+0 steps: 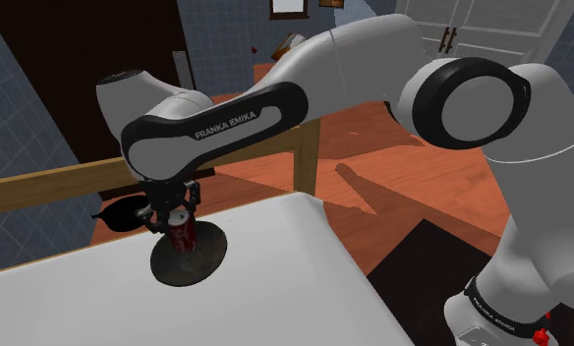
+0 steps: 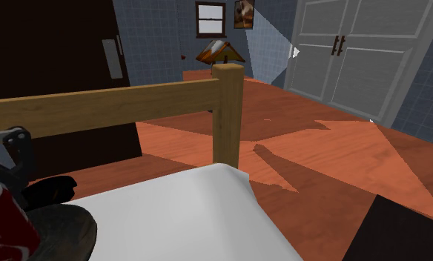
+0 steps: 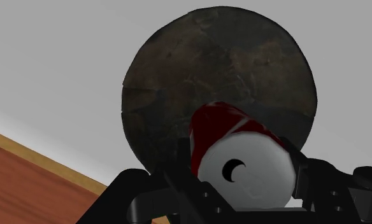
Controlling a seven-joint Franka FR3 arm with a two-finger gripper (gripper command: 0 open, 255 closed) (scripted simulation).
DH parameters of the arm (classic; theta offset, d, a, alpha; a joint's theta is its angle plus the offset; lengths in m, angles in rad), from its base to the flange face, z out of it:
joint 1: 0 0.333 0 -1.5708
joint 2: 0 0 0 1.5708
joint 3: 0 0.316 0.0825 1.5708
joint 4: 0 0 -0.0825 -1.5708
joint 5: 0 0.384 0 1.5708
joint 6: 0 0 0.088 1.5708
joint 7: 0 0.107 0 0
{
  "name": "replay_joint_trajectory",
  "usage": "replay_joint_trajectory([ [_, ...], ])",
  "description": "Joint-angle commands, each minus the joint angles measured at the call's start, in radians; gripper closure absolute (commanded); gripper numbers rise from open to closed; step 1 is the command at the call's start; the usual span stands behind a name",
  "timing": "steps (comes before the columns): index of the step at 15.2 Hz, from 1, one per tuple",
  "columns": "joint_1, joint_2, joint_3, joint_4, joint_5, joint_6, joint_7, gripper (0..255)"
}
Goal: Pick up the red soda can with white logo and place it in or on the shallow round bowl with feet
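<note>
I see the gripper (image 1: 177, 224) with its fingers closed around the red can (image 1: 183, 236), right over the dark round bowl (image 1: 204, 258). The bowl sits on the white bed top (image 1: 275, 285) near its far edge, just below the wooden rail (image 1: 49, 182).

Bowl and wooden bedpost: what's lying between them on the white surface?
Nothing. In the shoulder view the white surface between the dark bowl and the wooden post is bare.

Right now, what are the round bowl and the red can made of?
The shallow round bowl looks like dark, dull stone or aged metal: mottled, scratchy, no shine. I cannot tell which. The red soda can looks like smooth painted metal, with a plain pale end.
</note>
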Motion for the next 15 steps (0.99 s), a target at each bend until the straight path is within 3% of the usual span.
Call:
replay_joint_trajectory([
  [1, 0.000, 0.000, 0.000, -0.001, 0.000, 0.002, 0.000, 255],
  [5, 0.000, 0.000, 0.000, -0.001, 0.000, 0.002, 0.000, 255],
  [6, 0.000, 0.000, 0.000, -0.001, 0.000, 0.002, 0.000, 0],
  [11, 0.000, 0.000, 0.000, -0.001, 0.000, 0.002, 0.000, 0],
  [15, 0.010, -0.018, 0.006, 0.098, 0.010, -0.113, -0.011, 0],
])
